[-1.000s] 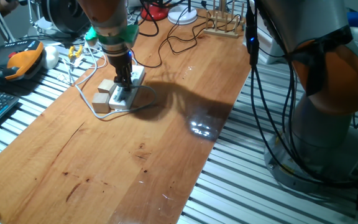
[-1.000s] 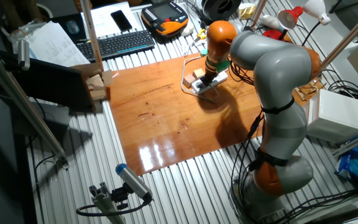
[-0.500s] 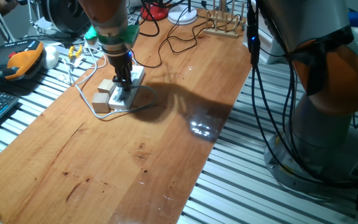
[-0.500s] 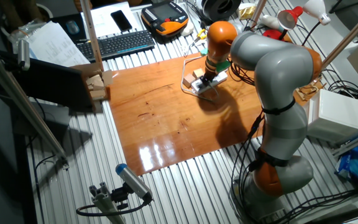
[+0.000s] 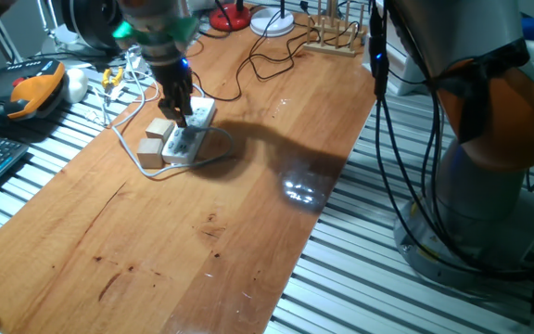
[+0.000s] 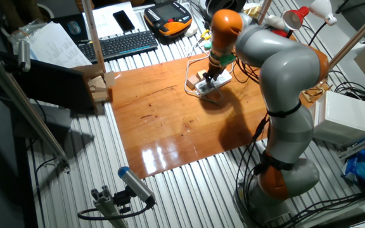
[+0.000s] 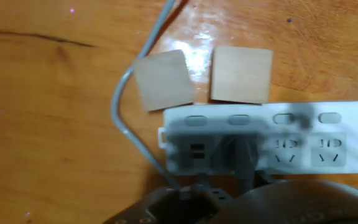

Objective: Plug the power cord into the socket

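The socket (image 5: pixel 193 128) is a white power strip lying on the wooden table; it also shows in the other fixed view (image 6: pixel 209 85) and in the hand view (image 7: pixel 328 149). The power cord (image 7: pixel 122 106) is a pale grey cable that loops round the strip's end, and its plug (image 7: pixel 240 155) sits in an outlet of the strip. My gripper (image 5: pixel 182 111) hangs just above the strip, apart from the plug, with nothing between its fingers. In the other fixed view the gripper (image 6: pixel 211 71) stands over the strip. My fingertips show at the bottom edge of the hand view.
Two small tan blocks (image 7: pixel 163 79) (image 7: pixel 241 73) lie against the strip's left side. Thin black cables (image 5: pixel 267 60) run over the table's back. A wooden rack (image 5: pixel 332 37), an orange pendant (image 5: pixel 35 85) and a keyboard (image 6: pixel 125 43) stand around the table.
My gripper has risen off the strip and shifted slightly back. The plug has stayed in the socket.
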Tool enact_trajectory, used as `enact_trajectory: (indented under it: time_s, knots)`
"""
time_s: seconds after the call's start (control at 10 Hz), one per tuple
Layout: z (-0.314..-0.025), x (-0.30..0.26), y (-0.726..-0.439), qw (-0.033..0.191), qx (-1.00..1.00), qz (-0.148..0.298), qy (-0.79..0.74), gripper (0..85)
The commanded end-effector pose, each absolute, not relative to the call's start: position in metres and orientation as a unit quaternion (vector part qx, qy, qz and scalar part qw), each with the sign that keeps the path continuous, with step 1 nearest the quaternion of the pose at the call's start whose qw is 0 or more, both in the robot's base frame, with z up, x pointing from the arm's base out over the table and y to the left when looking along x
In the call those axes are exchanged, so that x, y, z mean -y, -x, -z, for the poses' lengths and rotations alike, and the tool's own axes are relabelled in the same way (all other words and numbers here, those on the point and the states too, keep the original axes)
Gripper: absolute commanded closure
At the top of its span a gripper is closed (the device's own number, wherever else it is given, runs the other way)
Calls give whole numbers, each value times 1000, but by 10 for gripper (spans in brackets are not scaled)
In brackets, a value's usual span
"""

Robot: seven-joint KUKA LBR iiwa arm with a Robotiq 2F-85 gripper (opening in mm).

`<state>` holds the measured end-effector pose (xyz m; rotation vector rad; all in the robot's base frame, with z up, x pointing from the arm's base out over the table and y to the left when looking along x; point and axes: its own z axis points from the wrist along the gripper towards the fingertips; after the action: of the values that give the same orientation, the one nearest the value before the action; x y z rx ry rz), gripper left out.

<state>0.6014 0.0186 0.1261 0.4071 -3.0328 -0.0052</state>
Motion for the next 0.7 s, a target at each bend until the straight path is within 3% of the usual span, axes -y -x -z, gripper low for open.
enact_trajectory:
  time_s: [0.0, 0.2, 0.3, 0.6]
  knots:
    - [-162, -23, -601, 46, 990, -1, -132, 850]
    - [-188, -26, -594, 39, 990, -18, -131, 850]
    - [-197, -22, -584, 23, 991, -12, -128, 850]
    - [-206, -14, -570, 10, 992, -8, -128, 850]
